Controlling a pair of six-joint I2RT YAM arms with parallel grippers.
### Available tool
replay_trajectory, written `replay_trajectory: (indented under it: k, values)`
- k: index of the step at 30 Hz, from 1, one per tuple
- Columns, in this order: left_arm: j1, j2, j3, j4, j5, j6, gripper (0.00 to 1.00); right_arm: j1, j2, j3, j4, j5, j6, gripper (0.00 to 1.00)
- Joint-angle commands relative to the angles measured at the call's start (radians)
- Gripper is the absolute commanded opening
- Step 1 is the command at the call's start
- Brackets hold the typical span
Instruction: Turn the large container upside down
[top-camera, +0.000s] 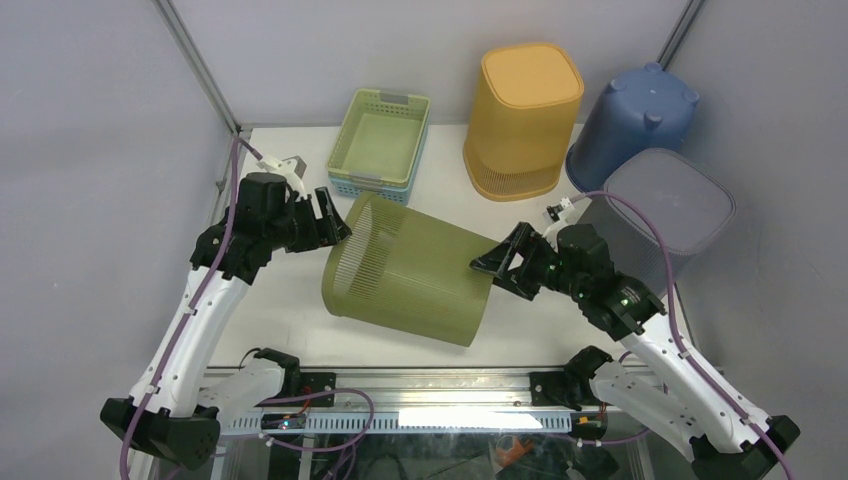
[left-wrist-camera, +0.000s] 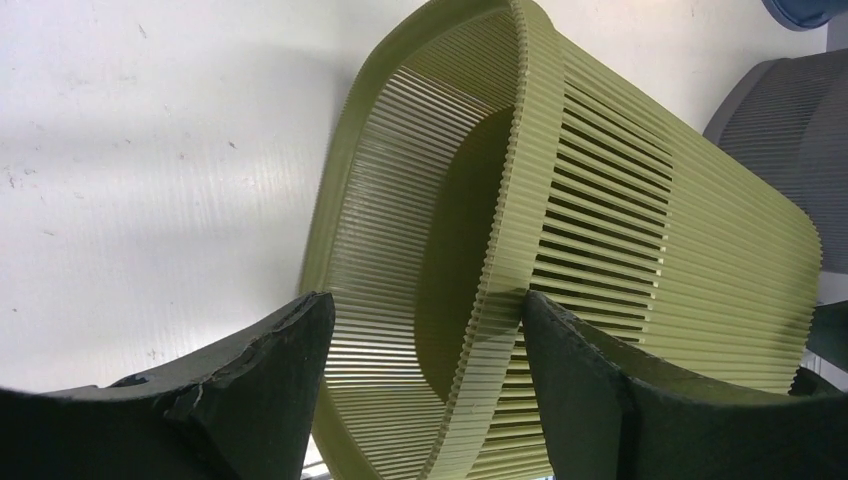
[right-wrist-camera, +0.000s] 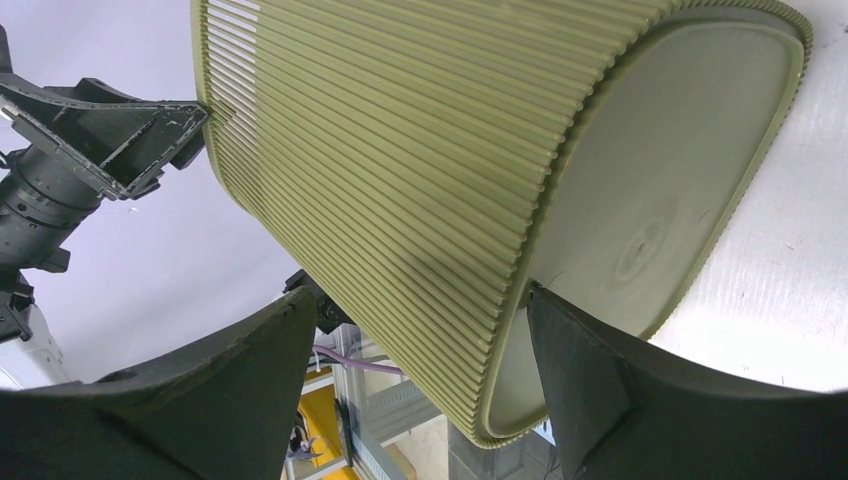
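Hidden or unclear first: far side of the olive bin (top-camera: 410, 270) out of sight from above; lower rim cut off by the frame edge in the left wrist view; part of the bin's wall likewise cut off at the top of the right wrist view; contact between fingers and plastic hard to judge in any view.

Olive bin, slatted, lying on its side in the middle of the table (top-camera: 280, 300); mouth to the left, solid base to the right; not yet inverted.

Left gripper (top-camera: 338, 225) at the upper rim of the mouth; jaws spread wide, straddling the rim wall, one finger inside, one outside; outer finger (left-wrist-camera: 600, 400) just beside the rim, touching or not impossible to tell; no clamp visible.

Right gripper (top-camera: 492, 262) at the top edge of the base; jaws likewise wide apart, astride the base edge, not closed on it.

Along the back wall, behind the olive bin: green basket (top-camera: 380, 140) nested in a blue basket (top-camera: 365, 188), only a strip of the blue showing; yellow bin (top-camera: 525, 115), upside down; blue bin (top-camera: 640, 115), upside down, feet up; grey bin (top-camera: 665, 205), upside down, partly covered by the right arm (top-camera: 620, 295), close behind the right gripper and near the olive bin's base.
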Motion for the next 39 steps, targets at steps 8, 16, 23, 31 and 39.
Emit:
replay_trajectory:
  k: [8,16,23,31,39]
  values:
    - [-0.002,0.012,-0.034,0.003,0.029,0.026,0.71,0.027,0.012,0.090,0.207,-0.086,0.025,0.80]
    - [-0.002,0.013,-0.053,0.024,0.055,0.026,0.71,0.046,0.029,0.172,0.246,-0.105,0.036,0.79]
    - [-0.003,0.015,-0.084,0.083,0.116,0.006,0.71,0.066,0.076,0.244,0.295,-0.114,0.027,0.79]
    - [-0.003,-0.005,-0.045,0.078,0.066,0.012,0.71,0.075,0.039,0.247,0.019,0.091,-0.027,0.80]
    - [-0.002,-0.059,0.116,0.054,-0.092,0.024,0.73,0.077,-0.025,0.060,-0.012,0.090,0.036,0.80]
